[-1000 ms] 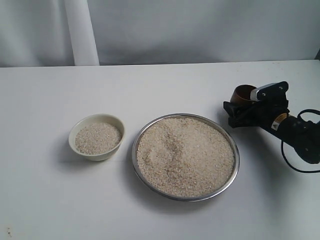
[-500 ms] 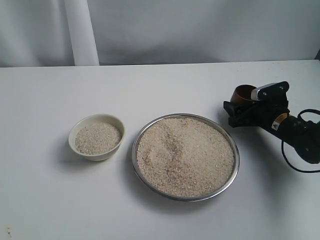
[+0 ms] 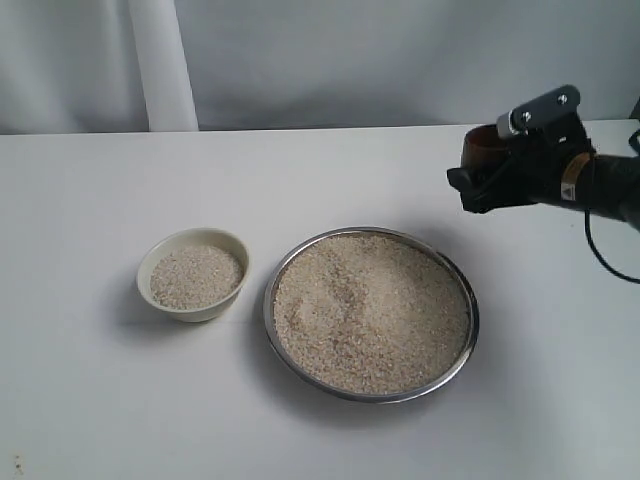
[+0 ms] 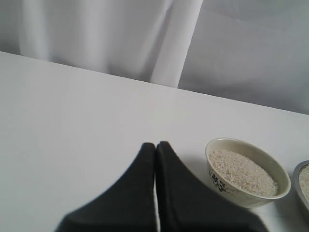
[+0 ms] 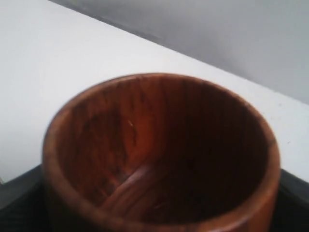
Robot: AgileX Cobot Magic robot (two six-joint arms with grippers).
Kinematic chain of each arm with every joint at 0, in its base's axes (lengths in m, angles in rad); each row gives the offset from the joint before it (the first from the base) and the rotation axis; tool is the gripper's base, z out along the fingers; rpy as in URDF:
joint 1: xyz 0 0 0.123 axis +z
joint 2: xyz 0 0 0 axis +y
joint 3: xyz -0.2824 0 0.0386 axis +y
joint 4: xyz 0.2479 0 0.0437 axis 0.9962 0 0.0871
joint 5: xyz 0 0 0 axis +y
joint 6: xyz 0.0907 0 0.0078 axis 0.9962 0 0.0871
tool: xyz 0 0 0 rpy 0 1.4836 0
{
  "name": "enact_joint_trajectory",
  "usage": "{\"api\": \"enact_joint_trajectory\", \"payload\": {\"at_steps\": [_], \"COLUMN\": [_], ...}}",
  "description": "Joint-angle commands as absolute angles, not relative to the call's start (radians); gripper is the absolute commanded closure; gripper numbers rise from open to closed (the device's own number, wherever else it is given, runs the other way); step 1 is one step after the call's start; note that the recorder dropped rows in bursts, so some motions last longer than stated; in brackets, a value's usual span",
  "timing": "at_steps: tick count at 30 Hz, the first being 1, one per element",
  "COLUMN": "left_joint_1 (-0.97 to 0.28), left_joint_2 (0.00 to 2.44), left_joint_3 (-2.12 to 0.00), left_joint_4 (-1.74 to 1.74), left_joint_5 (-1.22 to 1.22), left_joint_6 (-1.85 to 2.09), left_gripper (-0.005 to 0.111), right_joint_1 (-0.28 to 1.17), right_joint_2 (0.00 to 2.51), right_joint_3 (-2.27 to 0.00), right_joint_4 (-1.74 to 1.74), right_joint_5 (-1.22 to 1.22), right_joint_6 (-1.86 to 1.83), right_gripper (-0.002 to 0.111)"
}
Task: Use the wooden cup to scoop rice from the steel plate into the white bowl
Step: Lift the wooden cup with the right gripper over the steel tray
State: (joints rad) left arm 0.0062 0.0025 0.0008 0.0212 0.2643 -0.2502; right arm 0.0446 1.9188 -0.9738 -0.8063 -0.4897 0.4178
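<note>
Rice [image 3: 370, 310] fills the steel plate [image 3: 372, 398]; the white bowl [image 3: 200, 308] beside it is partly filled. The right gripper [image 3: 480, 185] clamps the empty wooden cup [image 3: 482, 148] in the air near the plate. The left gripper [image 4: 155, 152] has its fingers pressed together, holding nothing. More scooping likely remains.

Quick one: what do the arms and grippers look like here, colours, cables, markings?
Right gripper: black and blocky, with a silver-grey bracket on top showing two screw heads, a small yellowish label on the wrist, and a thin black cable looping below the arm. Left gripper: two matte black wedge-shaped fingers tapering to tips, with no markings visible.
</note>
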Motion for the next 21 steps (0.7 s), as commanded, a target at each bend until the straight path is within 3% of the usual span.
{"api": "enact_joint_trajectory", "payload": {"at_steps": [1, 6, 8, 9, 14, 21], "left_joint_1": [0.000, 0.000, 0.000, 0.000, 0.000, 0.000], "left_joint_2": [0.000, 0.000, 0.000, 0.000, 0.000, 0.000], "left_joint_3": [0.000, 0.000, 0.000, 0.000, 0.000, 0.000], "left_joint_4": [0.018, 0.018, 0.018, 0.018, 0.018, 0.018], "left_joint_5": [0.266, 0.266, 0.266, 0.266, 0.266, 0.266], "left_joint_6": [-0.254, -0.254, -0.254, -0.254, -0.254, -0.254], "left_gripper": [0.107, 0.107, 0.107, 0.107, 0.107, 0.107], "right_joint_1": [0.134, 0.293, 0.381, 0.444, 0.596, 0.688], "right_joint_2": [1.723, 1.505, 1.485, 1.487, 1.538, 1.750], "right_joint_3": [-0.979, -1.003, -1.066, -1.108, -1.242, -1.382], "right_joint_4": [-0.830, -0.832, -0.832, -0.832, -0.823, -0.817], "right_joint_5": [-0.266, 0.026, 0.280, 0.422, 0.676, 0.991], "right_joint_6": [0.444, 0.409, 0.313, 0.247, 0.096, -0.111], "right_gripper": [0.108, 0.108, 0.108, 0.108, 0.108, 0.108]}}
